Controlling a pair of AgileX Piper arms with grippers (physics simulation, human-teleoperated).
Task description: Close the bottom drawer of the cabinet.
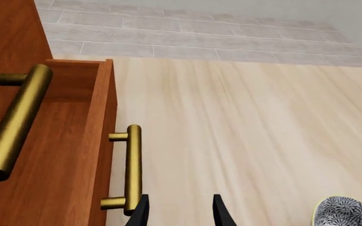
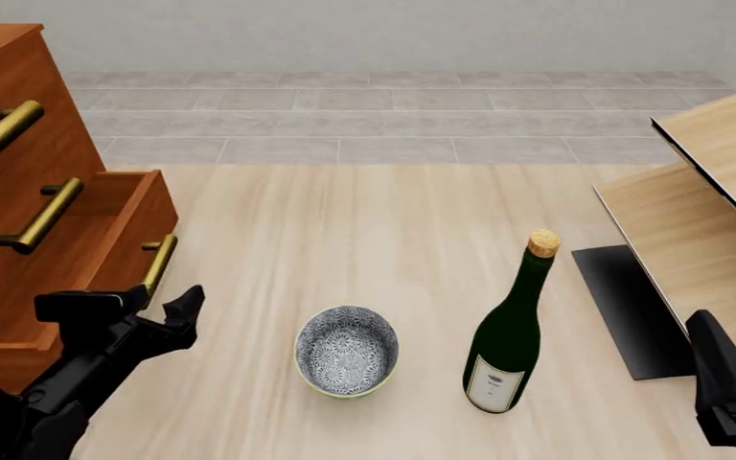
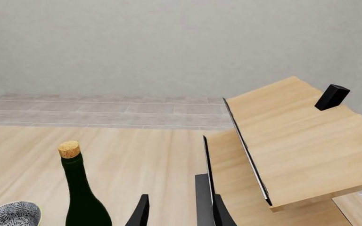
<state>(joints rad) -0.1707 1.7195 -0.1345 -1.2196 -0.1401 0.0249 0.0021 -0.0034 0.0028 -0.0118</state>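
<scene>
Right then, cabinet (image 2: pixel 23 192): big reddish-brown chest at the left edge of the front view, three brass bar handles down its face; every place below is called from it.
Bottom drawer (image 2: pixel 119 235): lowest of the three and standing open, its box out from the cabinet front towards the middle of the table (image 2: pixel 381 220), open top showing in the left wrist view.
Drawer handle (image 2: pixel 157 264): brass bar on the drawer's front, upright in the left wrist view (image 1: pixel 132 167).
Left gripper (image 2: pixel 170 311): right by the drawer front, just below the handle in the front view; fingers (image 1: pixel 141 214) apart with bare table between them, one tip close beside the handle's lower end, contact impossible to call, nothing held.
Bowl (image 2: pixel 346 350): patterned, on the table a little way out from the drawer, just beyond the left gripper.
Bottle (image 2: pixel 512 331): dark green, corked, upright, past the bowl, farther from the cabinet.
Shelf (image 2: pixel 713 182): pale wood with black edges, far side of the table from the cabinet.
Right gripper (image 3: pixel 179 209): well apart from the cabinet, between bottle and shelf in its wrist view; finger tips apart, holding nothing.
</scene>
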